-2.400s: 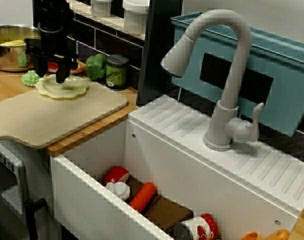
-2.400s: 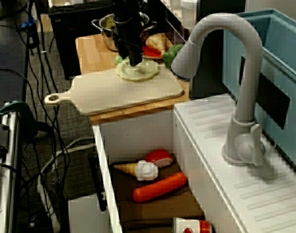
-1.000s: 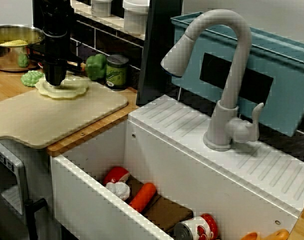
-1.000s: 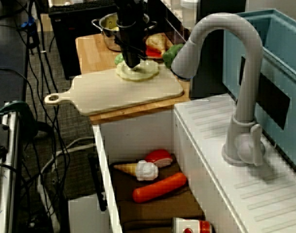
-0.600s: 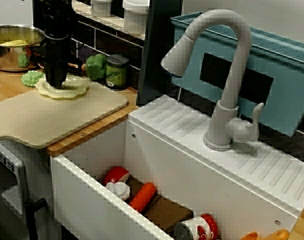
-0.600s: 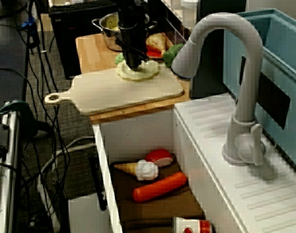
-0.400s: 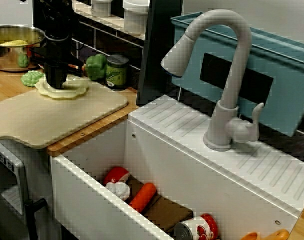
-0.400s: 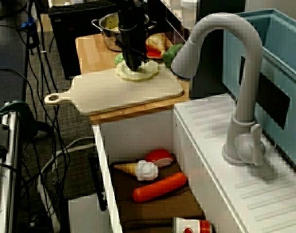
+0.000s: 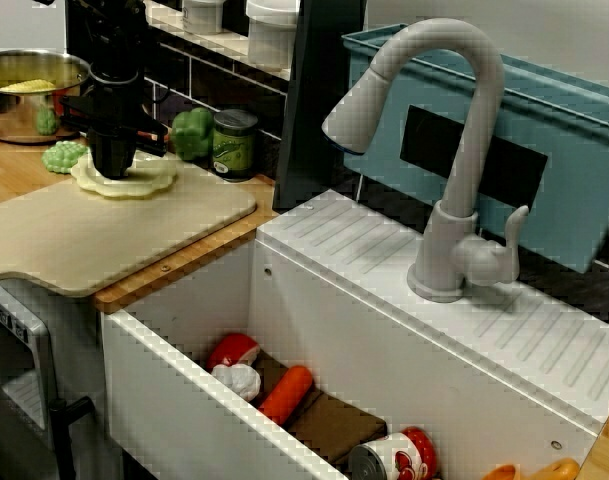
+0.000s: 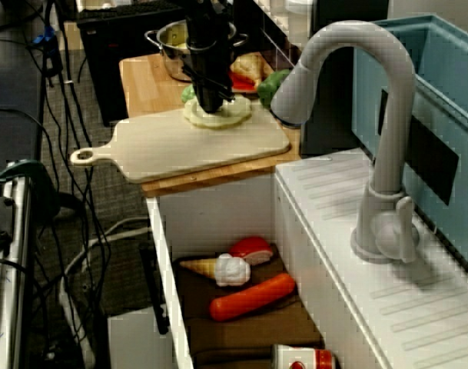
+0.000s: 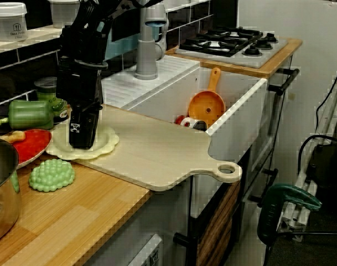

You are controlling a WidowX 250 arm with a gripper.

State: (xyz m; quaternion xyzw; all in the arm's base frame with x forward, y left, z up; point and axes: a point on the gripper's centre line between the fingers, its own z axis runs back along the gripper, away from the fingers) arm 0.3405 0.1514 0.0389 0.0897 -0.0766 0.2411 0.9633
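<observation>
Counter-side view: the gripper is being held upright over the board, and its jaws are being pressed onto the pale leaf, which is lying at the board's end away from the handle. The jaws are being shown only as one narrow dark block, so their opening cannot be told. A bumpy green piece is being shown on the surface just beside the leaf, with a pepper behind.

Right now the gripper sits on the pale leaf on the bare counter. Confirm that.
Wrong place: the leaf under the gripper lies on the cutting board, not the bare counter, as the view from the counter's end shows.
</observation>
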